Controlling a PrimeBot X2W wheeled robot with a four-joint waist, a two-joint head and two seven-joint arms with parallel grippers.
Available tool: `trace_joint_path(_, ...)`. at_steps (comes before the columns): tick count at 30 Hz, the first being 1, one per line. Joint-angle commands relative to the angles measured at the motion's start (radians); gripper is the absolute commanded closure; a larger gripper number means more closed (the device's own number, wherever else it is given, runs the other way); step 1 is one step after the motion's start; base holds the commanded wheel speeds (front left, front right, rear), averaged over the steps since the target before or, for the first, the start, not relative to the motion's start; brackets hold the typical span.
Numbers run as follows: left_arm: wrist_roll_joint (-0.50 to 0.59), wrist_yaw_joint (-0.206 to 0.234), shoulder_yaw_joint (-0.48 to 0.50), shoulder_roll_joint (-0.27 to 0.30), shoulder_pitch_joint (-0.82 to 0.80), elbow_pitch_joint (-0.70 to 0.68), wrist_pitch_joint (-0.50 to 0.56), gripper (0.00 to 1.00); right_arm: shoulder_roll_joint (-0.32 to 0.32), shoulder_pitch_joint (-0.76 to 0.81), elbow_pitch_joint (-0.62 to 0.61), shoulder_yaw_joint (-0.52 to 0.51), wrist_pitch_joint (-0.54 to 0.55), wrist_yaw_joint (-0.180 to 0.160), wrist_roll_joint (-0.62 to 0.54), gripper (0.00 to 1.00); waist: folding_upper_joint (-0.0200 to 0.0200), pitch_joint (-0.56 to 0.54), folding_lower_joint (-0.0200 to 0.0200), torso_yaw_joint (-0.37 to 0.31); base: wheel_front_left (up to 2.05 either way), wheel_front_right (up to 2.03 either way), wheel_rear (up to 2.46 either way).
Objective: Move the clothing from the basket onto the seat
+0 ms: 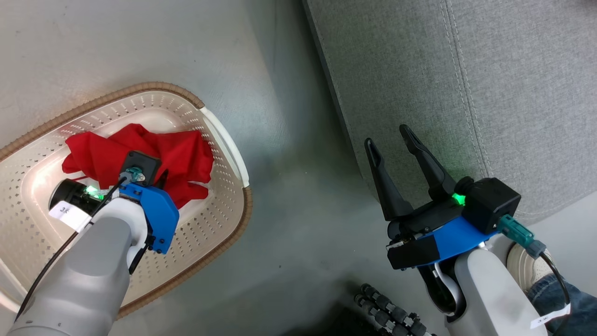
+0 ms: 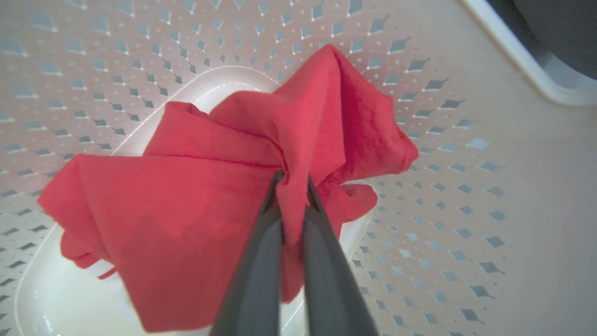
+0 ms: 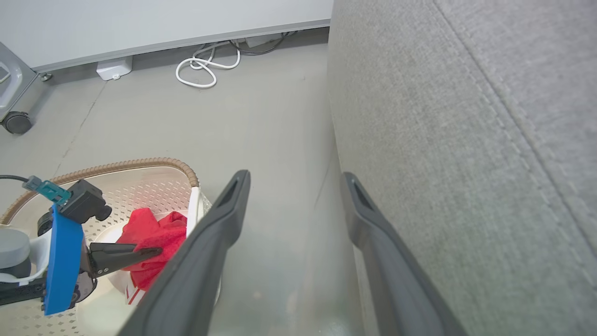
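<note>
Left wrist view is showing the grasp step in hand: the left gripper [image 2: 293, 182] is rising from the bottom centre of the frame and is clenching a raised fold of the clothing [image 2: 186, 210], with red cloth squeezed between its two dark fingers at mid-frame. The rest of the cloth is spreading left and upward from the fingertips, lying on the pale bottom of the basket [image 2: 466, 140], and a little white striped trim is peeking out at the lower left. Whether one garment or two are bunched there, I cannot tell. In the head view the basket is sitting at the left of the frame and the seat [image 1: 466, 70] is lying across the upper right, with grey floor [image 1: 289, 210] between them. The right gripper [image 1: 386, 135] is hanging at the lower right with its jaws spread, holding nothing, its tips over the seat's edge. By my judgement the next move is calling for a lift clear of the brown rim. A carry rightward across the frame to the seat would follow, with care that the trailing cloth is not snagging the basket's wall.
</note>
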Motion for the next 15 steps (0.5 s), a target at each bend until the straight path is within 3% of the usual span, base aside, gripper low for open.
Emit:
trace_joint_path(1, -0.006, -0.001, -0.002, -0.001, -0.016, 0.002, -0.008, 1.00, 0.001, -0.015, 0.003, 0.003, -0.005, 0.000, 0.004, 0.00, 0.0000, -0.001, -0.0001, -0.001, 0.00, 0.00, 0.00)
trace_joint_path(8, -0.031, -0.001, -0.016, -0.007, -0.017, 0.016, -0.027, 1.00, 0.001, -0.028, 0.017, 0.015, -0.008, 0.000, 0.005, 0.00, 0.0000, -0.029, -0.0001, -0.001, 0.00, 0.00, 0.00)
trace_joint_path(15, -0.072, -0.001, -0.024, -0.034, 0.025, 0.030, -0.059, 1.00, 0.001, -0.035, 0.045, 0.018, -0.004, 0.000, -0.013, 0.00, 0.0000, -0.125, -0.0001, 0.034, 0.00, 0.00, 0.00)
